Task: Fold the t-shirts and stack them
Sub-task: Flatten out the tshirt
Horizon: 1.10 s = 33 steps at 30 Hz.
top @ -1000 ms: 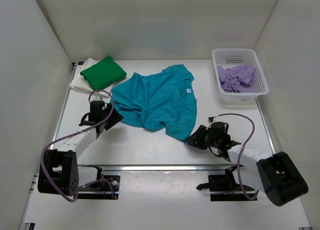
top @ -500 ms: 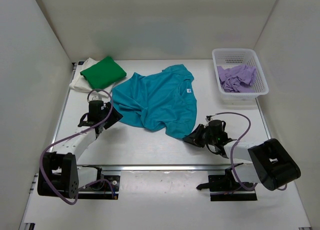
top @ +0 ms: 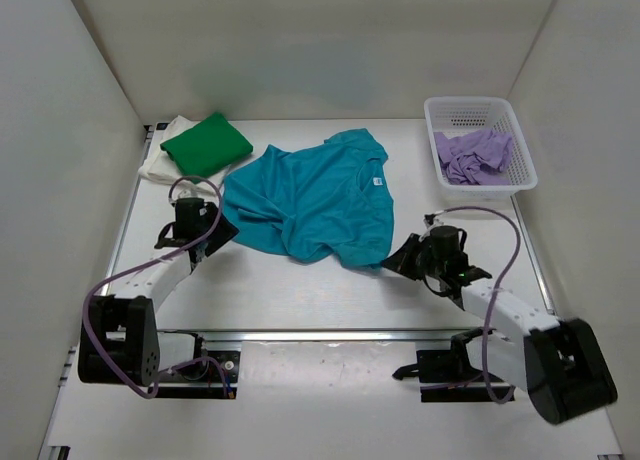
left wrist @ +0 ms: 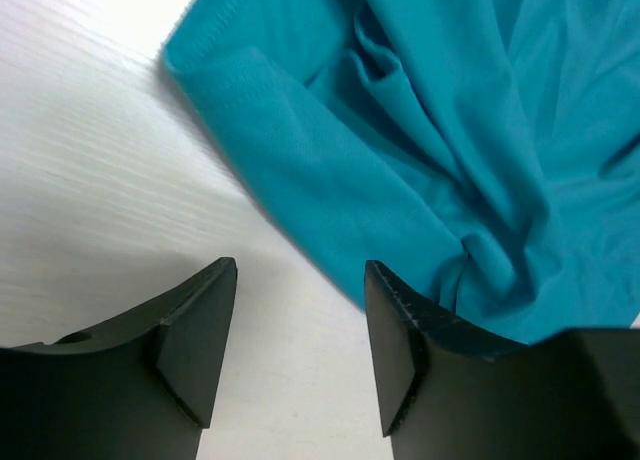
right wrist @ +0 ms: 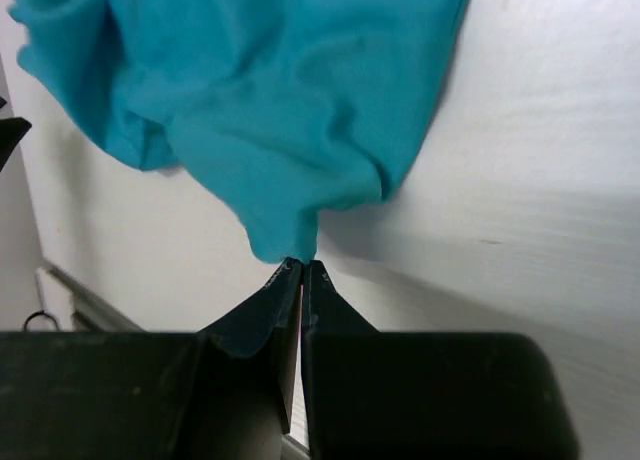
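Right gripper (right wrist: 300, 265) is pinched tight on the near right corner of the teal shirt (top: 315, 200), w/ the cloth drawn up to a small peak at the grip (the wrist view shows it best). Left gripper (left wrist: 300, 280) sits low over the table (top: 300, 295) w/ its jaws well apart, just beside the shirt's left edge, and bare tabletop shows btwn them. Whether its right jaw touches the cloth can't be told. The teal shirt lies spread but rumpled in the middle of the table, creased and bunched on its left side, w/ its white neck label (top: 377, 181) on the right. At the far left corner a folded green shirt (top: 205, 145) lies on top of a cream shirt (top: 158, 163). At the far right stands a white basket (top: 470, 107) w/ a crumpled lilac shirt (top: 472, 155) inside it.
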Each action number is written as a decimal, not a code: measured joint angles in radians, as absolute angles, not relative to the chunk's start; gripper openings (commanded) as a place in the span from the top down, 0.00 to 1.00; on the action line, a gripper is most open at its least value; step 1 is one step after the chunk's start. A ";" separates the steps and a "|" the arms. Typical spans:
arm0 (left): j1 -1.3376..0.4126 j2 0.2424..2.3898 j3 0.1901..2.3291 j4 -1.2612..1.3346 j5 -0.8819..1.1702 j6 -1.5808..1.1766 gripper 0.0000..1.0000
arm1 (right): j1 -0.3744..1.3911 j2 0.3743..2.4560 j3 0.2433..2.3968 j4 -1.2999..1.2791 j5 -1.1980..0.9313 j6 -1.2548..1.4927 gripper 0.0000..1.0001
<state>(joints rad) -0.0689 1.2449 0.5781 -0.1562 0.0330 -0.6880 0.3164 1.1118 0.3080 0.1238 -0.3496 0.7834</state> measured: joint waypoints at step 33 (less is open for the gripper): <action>-0.043 1.417 0.731 -0.172 -0.081 -0.662 0.45 | 0.190 0.934 0.342 -0.171 -0.378 0.528 1.00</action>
<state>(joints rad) -0.0429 1.4174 0.7307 -0.1722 -0.0807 -0.6617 0.1902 0.9340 0.3420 -0.1711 -0.3782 0.5282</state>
